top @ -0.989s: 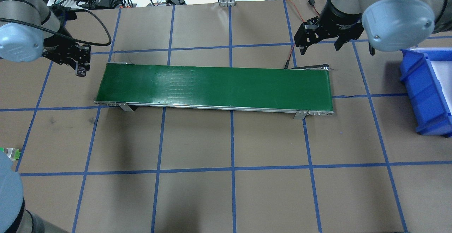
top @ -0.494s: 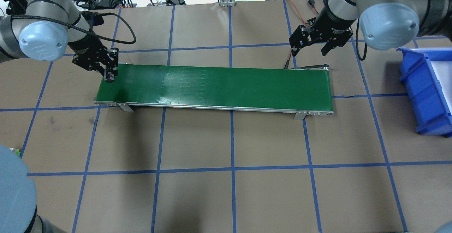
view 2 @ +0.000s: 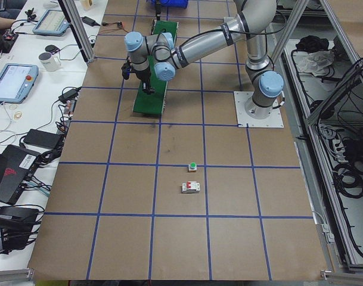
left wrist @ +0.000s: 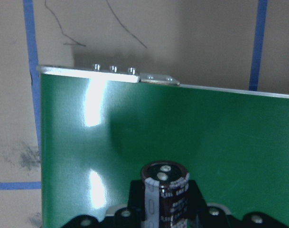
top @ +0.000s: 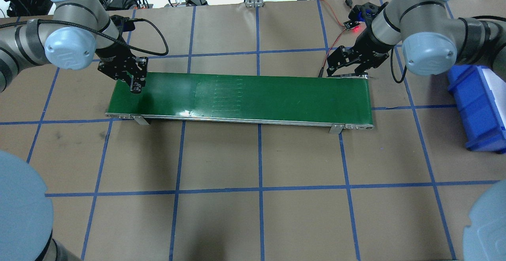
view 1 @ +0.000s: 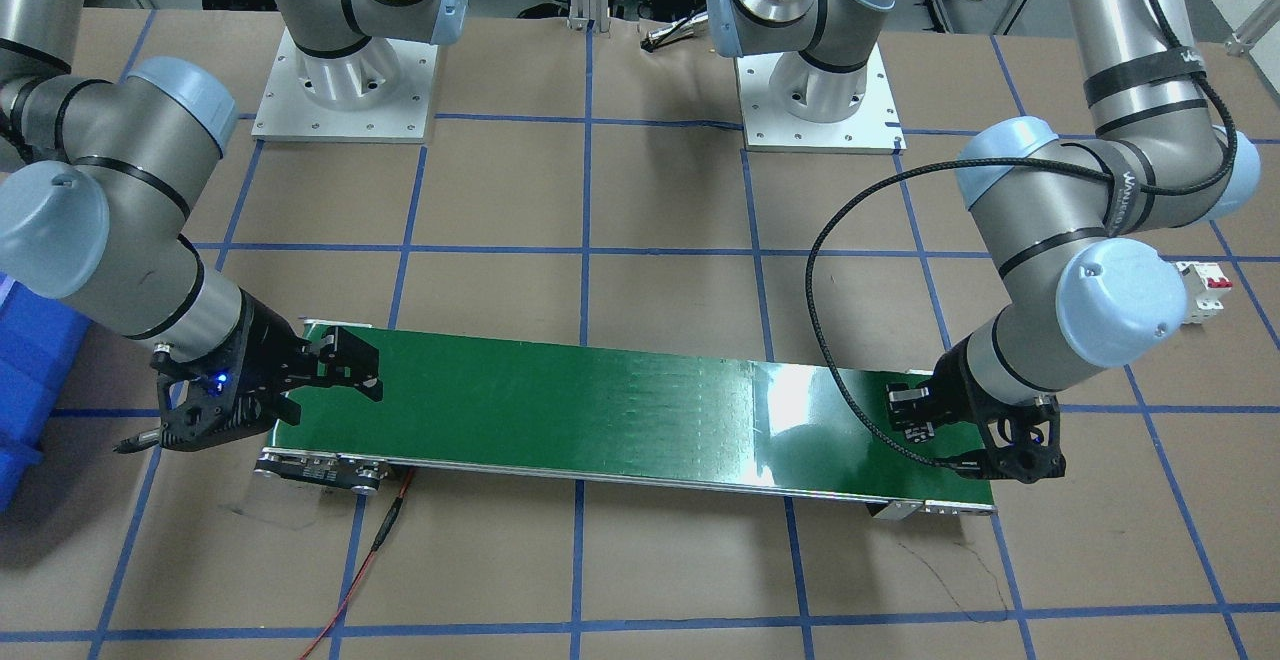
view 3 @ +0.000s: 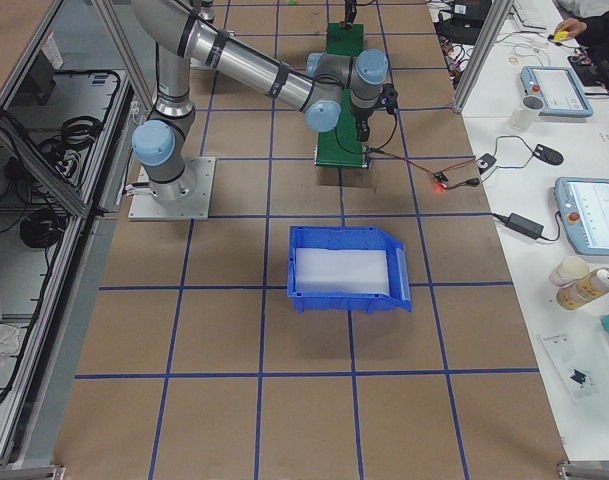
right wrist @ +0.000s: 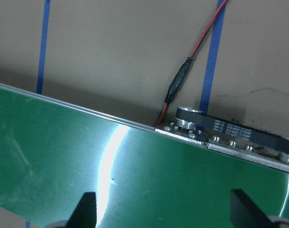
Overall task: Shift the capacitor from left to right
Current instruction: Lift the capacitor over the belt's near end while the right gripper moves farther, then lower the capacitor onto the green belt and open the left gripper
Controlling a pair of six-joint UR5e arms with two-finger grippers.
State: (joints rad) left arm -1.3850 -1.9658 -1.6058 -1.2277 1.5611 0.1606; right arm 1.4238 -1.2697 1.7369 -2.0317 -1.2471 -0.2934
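Observation:
The capacitor (left wrist: 165, 194), a stubby dark brown cylinder with pale print, sits between the fingers of my left gripper (top: 136, 85). It hangs just above the left end of the green conveyor belt (top: 257, 95). In the front-facing view the left gripper (view 1: 912, 410) is over the belt's right end. My right gripper (top: 344, 68) is open and empty at the far edge of the belt's right end. The right wrist view shows its two fingertips (right wrist: 85, 209) spread wide over the belt (right wrist: 63, 156).
A blue bin (top: 476, 106) stands on the table to the right of the belt. A white circuit breaker (view 2: 191, 187) and a green-capped push button (view 2: 192, 167) lie on the table to the belt's left. A red wire (top: 330, 51) runs to the belt's motor end.
My left gripper has moved right with the capacitor, from beside the belt to over its left end. My right gripper has come closer to the belt's right end, still open.

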